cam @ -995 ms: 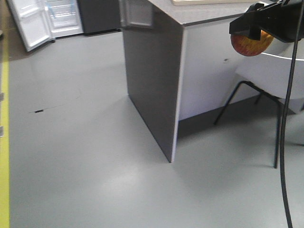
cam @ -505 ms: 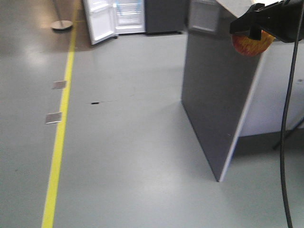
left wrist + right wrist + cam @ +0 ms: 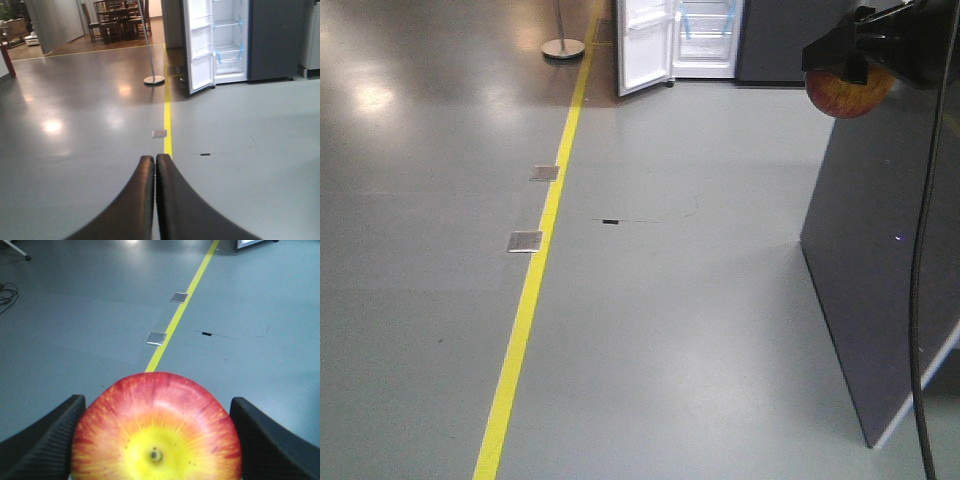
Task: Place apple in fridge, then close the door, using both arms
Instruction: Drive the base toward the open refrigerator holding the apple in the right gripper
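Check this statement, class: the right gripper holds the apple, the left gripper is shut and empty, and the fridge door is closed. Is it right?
One error: the door of the fridge stands open, its white inside showing in the left wrist view. The rest holds: the right gripper holds the apple, and the left gripper is shut and empty.

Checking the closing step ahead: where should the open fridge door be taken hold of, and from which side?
Probably the free vertical edge of the door, away from the fridge, approached from its hidden outer face on the left. It stands swung wide, white inner side facing right; no handle shows. The left gripper, shut and empty, is free; the right gripper holds the apple.
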{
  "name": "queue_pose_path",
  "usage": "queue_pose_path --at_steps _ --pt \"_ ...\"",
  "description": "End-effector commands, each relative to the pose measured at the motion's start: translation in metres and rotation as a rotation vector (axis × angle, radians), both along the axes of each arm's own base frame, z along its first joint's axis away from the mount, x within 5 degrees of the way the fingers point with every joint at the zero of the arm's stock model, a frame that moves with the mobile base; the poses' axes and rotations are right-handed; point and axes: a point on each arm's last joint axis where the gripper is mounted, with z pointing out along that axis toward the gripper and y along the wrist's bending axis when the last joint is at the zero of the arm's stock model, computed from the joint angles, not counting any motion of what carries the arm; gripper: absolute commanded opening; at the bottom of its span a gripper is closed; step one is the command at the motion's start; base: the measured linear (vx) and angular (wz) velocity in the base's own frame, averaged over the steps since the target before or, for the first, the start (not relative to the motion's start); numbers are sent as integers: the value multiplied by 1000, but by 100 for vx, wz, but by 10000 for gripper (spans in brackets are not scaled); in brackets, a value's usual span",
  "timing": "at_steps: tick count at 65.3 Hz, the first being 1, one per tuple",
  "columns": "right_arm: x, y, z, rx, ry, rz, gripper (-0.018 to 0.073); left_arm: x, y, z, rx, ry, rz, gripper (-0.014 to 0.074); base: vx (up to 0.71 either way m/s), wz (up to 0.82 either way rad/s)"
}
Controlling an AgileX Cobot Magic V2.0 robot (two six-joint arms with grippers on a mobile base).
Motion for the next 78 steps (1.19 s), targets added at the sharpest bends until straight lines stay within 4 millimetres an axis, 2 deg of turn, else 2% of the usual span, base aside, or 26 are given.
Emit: queue_pose_path --at_steps 1,78 --pt "-9 0 28 32 -121 -27 172 0 -1 2 -1 -68 -14 -8 18 26" --pt "-9 0 28 32 -122 -27 172 0 -1 2 -1 -68 -14 -8 27 5"
